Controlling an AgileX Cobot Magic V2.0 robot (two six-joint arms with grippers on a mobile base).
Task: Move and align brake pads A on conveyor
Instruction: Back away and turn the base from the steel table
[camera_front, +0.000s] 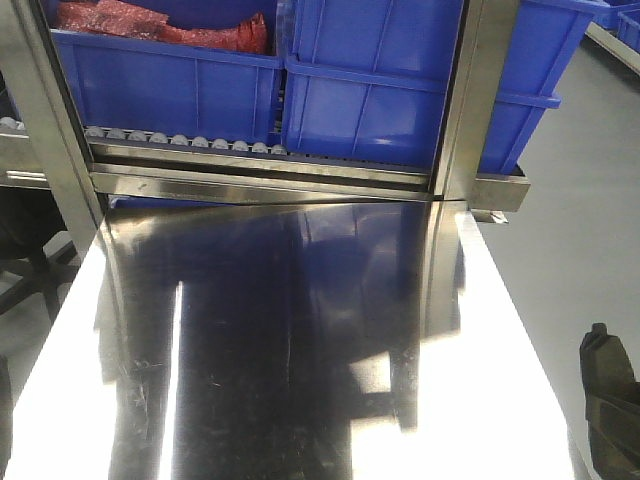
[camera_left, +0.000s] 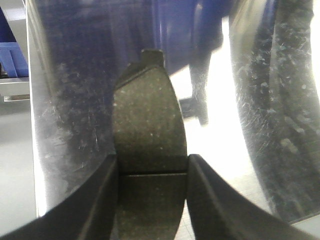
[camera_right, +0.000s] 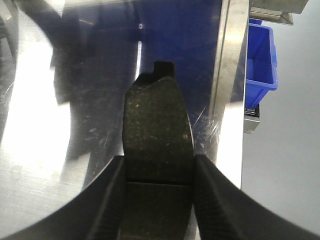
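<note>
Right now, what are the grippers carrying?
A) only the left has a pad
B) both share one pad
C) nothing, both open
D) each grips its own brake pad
D: the left gripper is clamped on a brake pad by its sides, and the right gripper on a second brake pad.

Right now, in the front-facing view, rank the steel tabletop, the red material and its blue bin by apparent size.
Steel tabletop, largest.
Blue bin, cropped at the top.
Red material, smallest, also cropped.

We saw the left gripper (camera_left: 152, 160) and right gripper (camera_right: 159, 160) had tapered matte black fingers (camera_left: 85, 210) with straight edges.
</note>
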